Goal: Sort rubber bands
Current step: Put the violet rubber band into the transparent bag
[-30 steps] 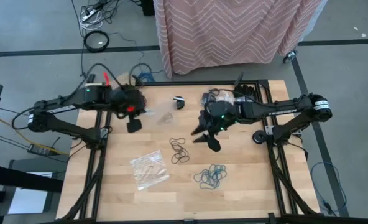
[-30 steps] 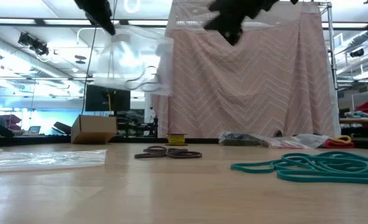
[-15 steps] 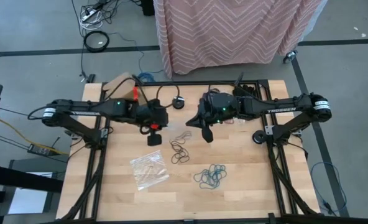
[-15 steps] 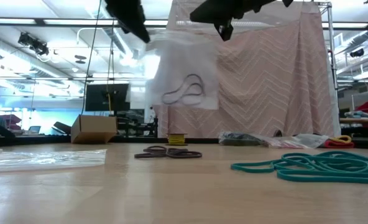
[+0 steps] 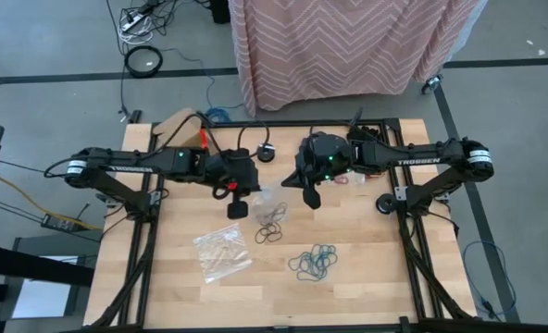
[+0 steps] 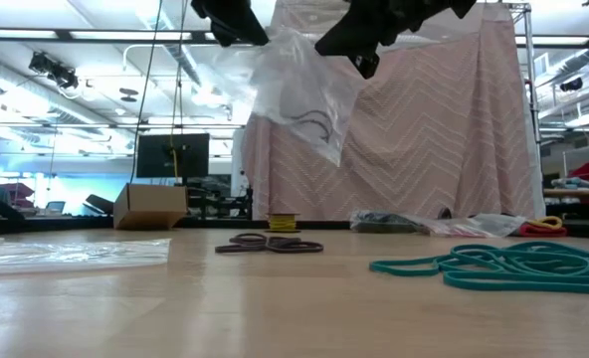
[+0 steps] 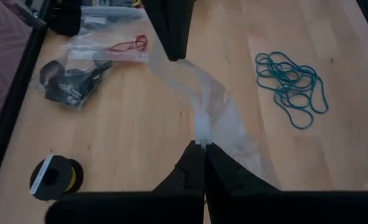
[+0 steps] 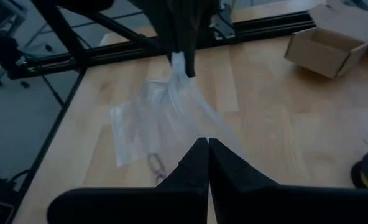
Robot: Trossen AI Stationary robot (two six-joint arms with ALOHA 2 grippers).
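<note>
Rubber bands (image 6: 309, 121) hang inside a clear bag (image 6: 296, 89) that we hold between both claws, left gripper (image 7: 201, 144) and right gripper (image 8: 207, 144) each clamped on it, above the black bands (image 5: 270, 225); bare table (image 5: 367, 268) lies nearer us.

A light wooden table (image 5: 367, 240) in a black metal frame stands on a grey floor (image 5: 52, 37) marked with dark tape lines. Beyond its far edge hangs a pink zigzag-patterned curtain (image 6: 434, 129). Cables (image 5: 140, 18) trail across the floor at far left. Behind, bright ceiling lights (image 6: 105, 10) and a dark screen (image 6: 171, 156) show.
</note>
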